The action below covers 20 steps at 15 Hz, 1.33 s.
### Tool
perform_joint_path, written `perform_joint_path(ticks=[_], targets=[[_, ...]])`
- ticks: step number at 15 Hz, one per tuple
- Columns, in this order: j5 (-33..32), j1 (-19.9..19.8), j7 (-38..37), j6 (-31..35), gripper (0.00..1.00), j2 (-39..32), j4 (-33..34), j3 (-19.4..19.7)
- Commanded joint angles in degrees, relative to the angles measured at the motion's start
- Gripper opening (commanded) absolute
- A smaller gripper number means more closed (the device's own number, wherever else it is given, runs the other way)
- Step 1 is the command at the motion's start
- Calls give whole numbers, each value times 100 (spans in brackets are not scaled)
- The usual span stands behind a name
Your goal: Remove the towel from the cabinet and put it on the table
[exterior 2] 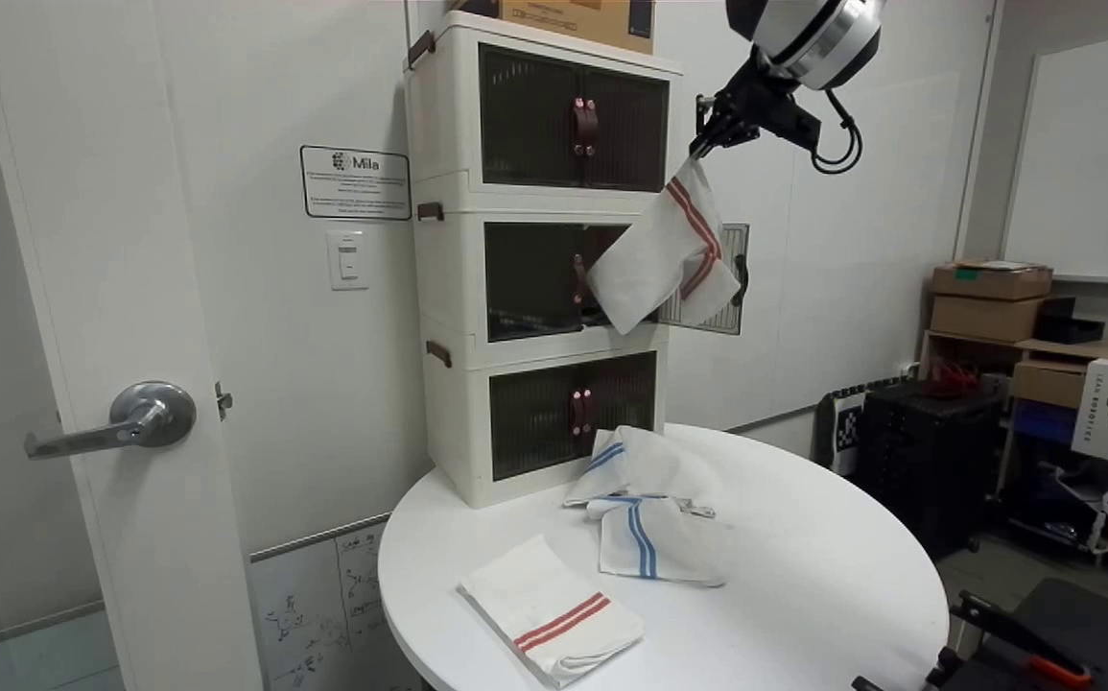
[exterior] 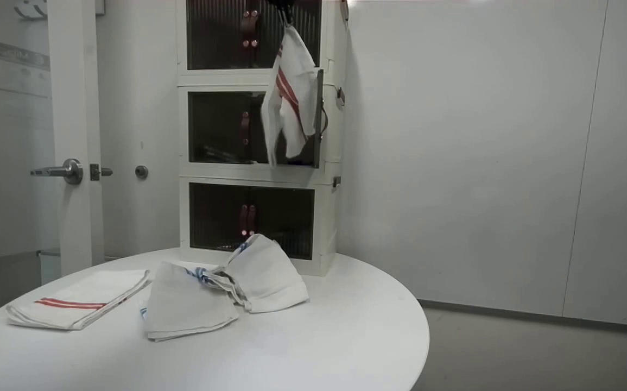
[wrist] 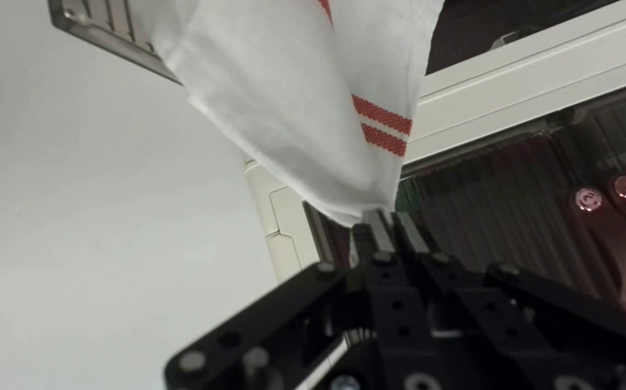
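A white towel with red stripes hangs from my gripper in both exterior views [exterior: 298, 60] [exterior 2: 645, 264]. It also fills the upper middle of the wrist view [wrist: 280, 92]. My gripper [exterior 2: 700, 152] is shut on one corner of it, and the fingertips pinch it in the wrist view [wrist: 391, 216]. The towel hangs in front of the middle unit of the white stacked cabinet [exterior 2: 445, 278], well above the round white table [exterior 2: 822, 566]. The cabinet's middle right door [exterior: 319, 122] stands open, partly hidden behind the towel.
A folded red-striped towel [exterior 2: 539, 600] lies on the table. Two blue-striped towels [exterior: 188, 307] [exterior: 270, 277] lie crumpled by the cabinet's foot. The open door also sticks out in an exterior view [exterior 2: 734, 240]. A cardboard box [exterior 2: 577, 21] sits on top of the cabinet.
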<state>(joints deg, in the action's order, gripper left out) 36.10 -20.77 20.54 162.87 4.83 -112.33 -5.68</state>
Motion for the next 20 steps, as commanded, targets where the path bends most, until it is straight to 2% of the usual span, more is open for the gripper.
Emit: perform_joint_path(ticks=[1,4,7,8,9,12,14,17,20], targets=[[866,82,883,-272,6,739,-557,208],[1214,141,1432,-685,6,1135,-869,331],[1111,189,1585,-1283,6,1306,-1134,262],[765,869,1380,-1373,6,1294,-1192,806],[554,976,1172,-1434,6,1199,-1156,707],[59,1489,883,-1391,6,904,-1176,788],[-412,1668,467,-1313,6,569,-1096,752],[-1088,1797,-97,-1607,6,107,-950,788],[-1342,1831,-127,-2023,6,-210,-882,827]])
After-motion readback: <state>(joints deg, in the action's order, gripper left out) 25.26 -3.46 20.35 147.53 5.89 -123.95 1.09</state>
